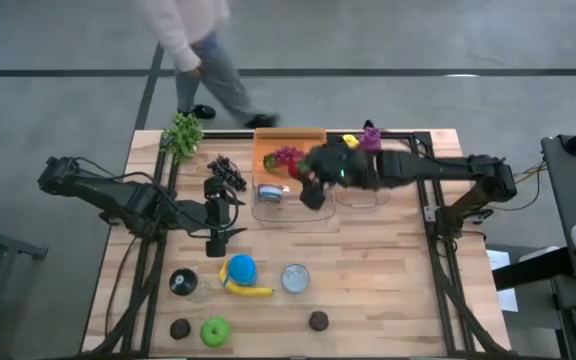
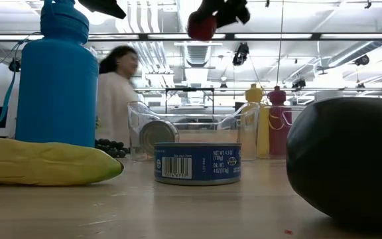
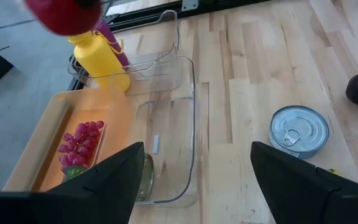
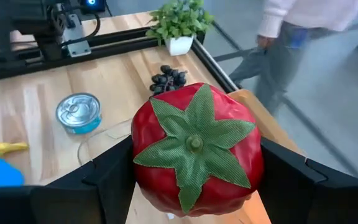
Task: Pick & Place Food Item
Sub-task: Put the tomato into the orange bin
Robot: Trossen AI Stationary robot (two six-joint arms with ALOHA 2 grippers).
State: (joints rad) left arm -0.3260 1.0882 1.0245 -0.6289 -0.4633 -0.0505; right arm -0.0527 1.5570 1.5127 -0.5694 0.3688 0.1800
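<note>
Clamped between the right gripper's (image 4: 194, 186) fingers in its wrist view, the tomato (image 4: 194, 155) is mid-carry. From above, that gripper hovers over the clear bin (image 1: 290, 218), which holds a can (image 1: 270, 193), so I judge lowering and release come next. Left gripper (image 3: 191, 177) waits nearby, spread wide and empty.

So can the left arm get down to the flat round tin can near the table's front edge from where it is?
Probably yes. The left tool hangs open just behind the blue bottle, and the flat round tin can lies on bare wood with nothing over it. The right tool, holding the red fabric tomato, is well away.
</note>
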